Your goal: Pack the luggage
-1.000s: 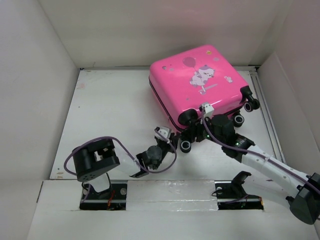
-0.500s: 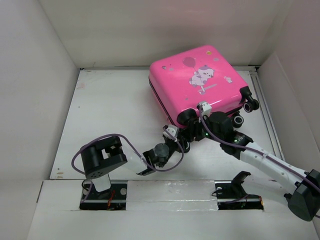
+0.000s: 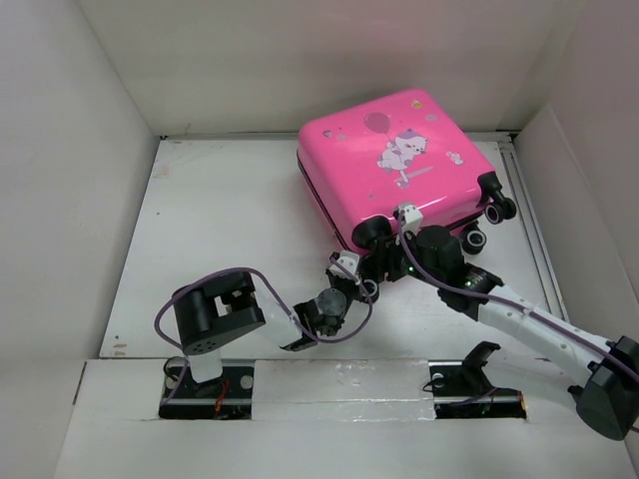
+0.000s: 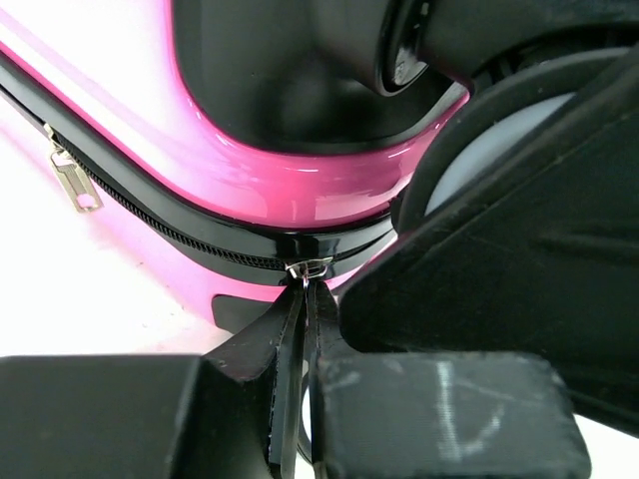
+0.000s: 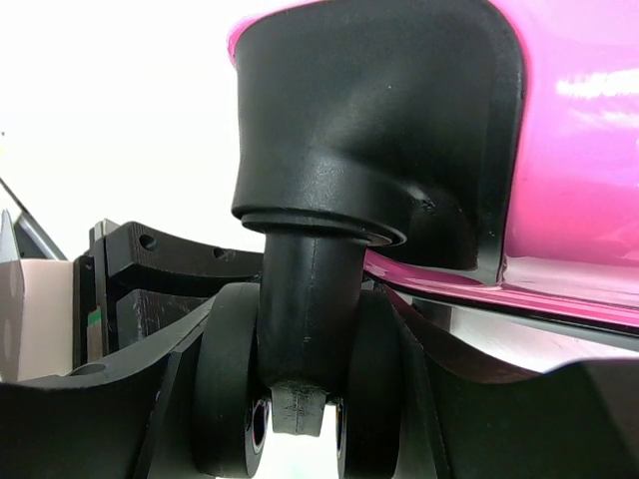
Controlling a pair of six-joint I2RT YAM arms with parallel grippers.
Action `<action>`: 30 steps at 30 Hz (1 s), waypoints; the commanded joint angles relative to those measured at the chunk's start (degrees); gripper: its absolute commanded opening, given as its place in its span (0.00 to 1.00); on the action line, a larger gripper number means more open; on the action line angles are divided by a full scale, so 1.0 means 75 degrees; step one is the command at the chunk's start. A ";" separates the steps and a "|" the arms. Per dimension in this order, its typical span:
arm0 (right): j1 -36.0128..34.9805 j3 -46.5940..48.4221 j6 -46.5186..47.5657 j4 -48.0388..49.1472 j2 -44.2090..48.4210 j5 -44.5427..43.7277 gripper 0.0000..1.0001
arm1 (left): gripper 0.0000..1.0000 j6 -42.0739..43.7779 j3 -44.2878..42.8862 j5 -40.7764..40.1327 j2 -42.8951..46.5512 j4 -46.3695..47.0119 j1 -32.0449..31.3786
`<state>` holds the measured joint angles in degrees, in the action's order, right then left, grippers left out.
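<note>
Luggage (image 3: 384, 165) is lying flat and closed on the tabletop (image 3: 220, 220), far-right of centre, with its wheel end facing the arms.

Left hand (image 4: 308, 311) is sitting at the near-left corner of the case, fingers closed and pinching the zipper pull (image 4: 308, 267). Left arm is the nearer one for the zip job.

Right hand (image 5: 298, 404) is bracing the same end. Its fingers are straddling a caster wheel (image 5: 232, 389), and it is probably clamping it, though the wrist view is too tight to confirm contact on both sides.

Key relation: the zipper track (image 4: 170, 232) is running away from the pinched pull along the case's left side, heading for the far wall in the top view. A second pull (image 4: 75, 185) is hanging further along that track. So the pull direction is lying along the seam, away from the left arm's base, not outward from the shell.

My read: the next move is calling for a drag parallel to that seam while the right hand is keeping the case from sliding. The corner curve right at the pull is looking like the snag risk.
</note>
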<state>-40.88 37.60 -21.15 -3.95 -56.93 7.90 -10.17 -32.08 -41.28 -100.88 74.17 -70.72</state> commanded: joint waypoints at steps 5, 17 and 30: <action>-0.0607 -0.0267 0.0113 0.0784 0.0325 0.1361 0.00 | 0.00 0.0396 -0.0271 -0.0625 0.0185 0.4595 0.0265; -0.0537 -0.0409 0.0113 0.0397 0.0757 0.0833 0.00 | 0.00 0.0759 0.1346 -0.1773 0.1777 0.3729 0.0792; -0.0888 -0.0315 0.0183 0.0467 0.0291 0.1161 0.00 | 0.00 -0.1909 0.0727 -0.1131 0.3264 -0.1165 0.3299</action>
<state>-43.53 33.91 -22.26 -2.26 -53.56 7.75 -16.16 -22.68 -49.93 -81.14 71.05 -48.42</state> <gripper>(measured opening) 0.577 0.002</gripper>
